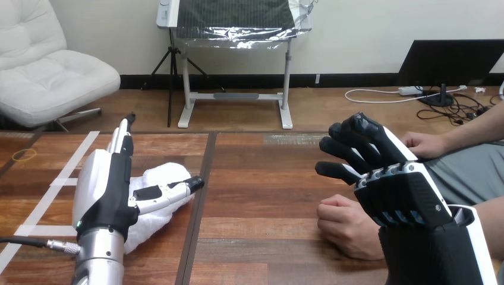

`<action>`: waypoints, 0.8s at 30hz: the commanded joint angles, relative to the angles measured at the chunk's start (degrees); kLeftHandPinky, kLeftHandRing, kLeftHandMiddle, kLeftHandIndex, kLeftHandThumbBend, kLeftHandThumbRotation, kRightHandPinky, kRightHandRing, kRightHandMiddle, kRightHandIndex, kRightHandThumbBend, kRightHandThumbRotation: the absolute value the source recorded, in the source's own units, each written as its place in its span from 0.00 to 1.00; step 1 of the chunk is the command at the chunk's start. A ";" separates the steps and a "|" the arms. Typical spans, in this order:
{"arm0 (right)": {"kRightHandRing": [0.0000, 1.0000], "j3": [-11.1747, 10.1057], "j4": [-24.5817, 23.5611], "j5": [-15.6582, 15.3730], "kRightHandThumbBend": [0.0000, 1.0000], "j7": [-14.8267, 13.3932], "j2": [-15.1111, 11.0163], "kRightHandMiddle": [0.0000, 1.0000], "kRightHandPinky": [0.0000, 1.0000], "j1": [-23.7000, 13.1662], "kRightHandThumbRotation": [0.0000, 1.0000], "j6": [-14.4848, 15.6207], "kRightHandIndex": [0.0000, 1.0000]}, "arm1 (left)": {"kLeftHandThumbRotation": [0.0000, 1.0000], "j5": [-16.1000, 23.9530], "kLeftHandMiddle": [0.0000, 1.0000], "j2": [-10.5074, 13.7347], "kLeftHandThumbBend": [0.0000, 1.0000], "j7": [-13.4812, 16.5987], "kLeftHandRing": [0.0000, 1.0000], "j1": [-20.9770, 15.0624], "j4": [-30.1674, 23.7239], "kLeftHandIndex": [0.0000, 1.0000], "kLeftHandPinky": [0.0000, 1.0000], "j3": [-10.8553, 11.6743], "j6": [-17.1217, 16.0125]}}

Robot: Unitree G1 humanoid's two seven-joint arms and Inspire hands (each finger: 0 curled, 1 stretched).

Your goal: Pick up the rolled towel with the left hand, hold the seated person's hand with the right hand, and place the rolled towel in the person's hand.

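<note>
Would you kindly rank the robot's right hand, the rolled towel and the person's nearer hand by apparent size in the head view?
1. right hand, nearest the camera.
2. rolled towel, partly hidden.
3. person's nearer hand, close to the towel's showing part, so unsure.

The silver left forearm is reaching in from the bottom edge, its black-and-white jointed left hand holding its fingers straight ahead and its thumb jutting rightward, while the black, white-shelled right hand is hovering at the right, its fingers loosely bent and grasping nothing.
</note>
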 commanded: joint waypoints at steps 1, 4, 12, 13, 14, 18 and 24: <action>0.84 -0.16 -1.17 0.93 0.95 0.11 0.28 0.86 0.77 -2.37 1.00 -0.35 0.87 | 0.32 1.60 1.00 1.52 0.93 1.47 1.00 -2.90 -0.04 1.00 0.96 -0.72 -1.76; 0.84 -0.18 -1.04 1.19 0.94 0.27 0.12 0.86 0.77 -2.56 1.00 -0.44 0.87 | 0.32 2.05 1.00 1.54 0.93 1.92 1.00 -3.01 0.28 1.00 0.98 -0.87 -2.11; 0.84 -0.37 -1.06 1.06 0.93 0.25 0.29 0.86 0.77 -2.65 1.00 -0.23 0.87 | 0.32 3.35 1.00 2.17 0.95 3.24 1.00 -3.58 1.64 1.00 1.00 -1.28 -3.16; 0.84 -0.37 -1.06 1.08 0.93 0.28 0.27 0.86 0.77 -2.69 1.00 -0.20 0.87 | 0.33 3.54 1.00 2.23 0.95 3.36 1.00 -3.64 1.78 1.00 1.00 -1.33 -3.24; 0.84 -0.33 -1.03 1.20 0.93 0.32 0.25 0.86 0.77 -2.80 1.00 -0.17 0.87 | 0.33 4.13 1.00 2.43 0.95 3.68 1.00 -3.76 2.04 1.00 1.00 -1.48 -3.40; 0.84 -0.32 -0.96 1.33 0.93 0.36 0.29 0.86 0.77 -2.97 1.00 -0.03 0.86 | 0.35 5.68 1.00 2.82 0.96 4.43 1.00 -4.13 2.71 1.00 1.00 -1.88 -3.57; 0.84 -0.19 -1.00 1.65 0.94 0.62 0.22 0.85 0.77 -3.27 1.00 0.31 0.86 | 0.38 7.81 1.00 3.47 0.99 5.46 1.00 -4.86 3.89 1.00 1.00 -2.50 -3.89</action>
